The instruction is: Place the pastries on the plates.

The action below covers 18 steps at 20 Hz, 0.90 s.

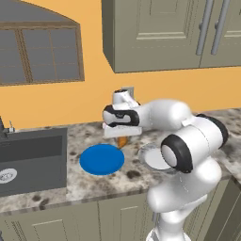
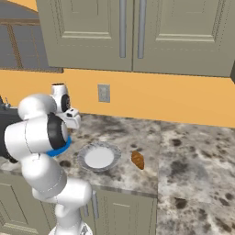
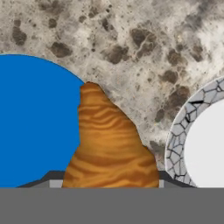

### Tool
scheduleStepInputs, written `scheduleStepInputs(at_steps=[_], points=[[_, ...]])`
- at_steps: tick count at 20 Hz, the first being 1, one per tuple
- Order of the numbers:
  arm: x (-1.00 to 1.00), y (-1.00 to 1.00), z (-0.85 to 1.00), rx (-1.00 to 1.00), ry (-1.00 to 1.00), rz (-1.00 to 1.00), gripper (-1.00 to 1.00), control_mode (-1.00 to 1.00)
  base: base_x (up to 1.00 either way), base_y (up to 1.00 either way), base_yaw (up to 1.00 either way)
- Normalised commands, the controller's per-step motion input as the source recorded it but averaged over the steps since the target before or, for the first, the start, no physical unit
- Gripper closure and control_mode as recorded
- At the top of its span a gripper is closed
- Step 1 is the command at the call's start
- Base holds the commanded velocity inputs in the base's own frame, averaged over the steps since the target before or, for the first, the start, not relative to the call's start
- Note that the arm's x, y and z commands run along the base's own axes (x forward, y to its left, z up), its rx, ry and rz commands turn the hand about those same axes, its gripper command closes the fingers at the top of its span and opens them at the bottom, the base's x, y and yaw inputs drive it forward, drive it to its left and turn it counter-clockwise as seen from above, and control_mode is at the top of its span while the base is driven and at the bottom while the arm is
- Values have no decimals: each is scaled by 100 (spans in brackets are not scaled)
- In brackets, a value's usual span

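Pastry (image 3: 109, 144) filled the hand view between the fingers, its tapered tip reaching up over the speckled worktop (image 3: 131, 39); the gripper (image 1: 121, 139) had its jaws closed on that golden-brown piece. It hung above the gap between the blue plate (image 1: 101, 159) and the white plate with the grey patterned rim (image 2: 99, 157) (both lying near the worktop's front edge). A second pastry (image 2: 137, 159) lay on the stone just beside the white plate, on the side away from the blue one. The sink (image 1: 33, 160) sat at the worktop's left end.
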Motion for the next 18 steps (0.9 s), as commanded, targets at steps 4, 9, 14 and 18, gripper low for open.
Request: scheduleStepInputs(at_steps=[4, 9, 14, 18], points=[[-4, 64, 0, 0, 3, 0, 100, -100, 0, 0, 0], [-2, 48, -10, -1, 8, 0, 100, -100, 0, 0, 0], [-10, 32, -41, -4, 3, 0, 100, -100, 0, 0, 0], [0, 12, -31, 0, 0, -1, 100, -100, 0, 0, 0]])
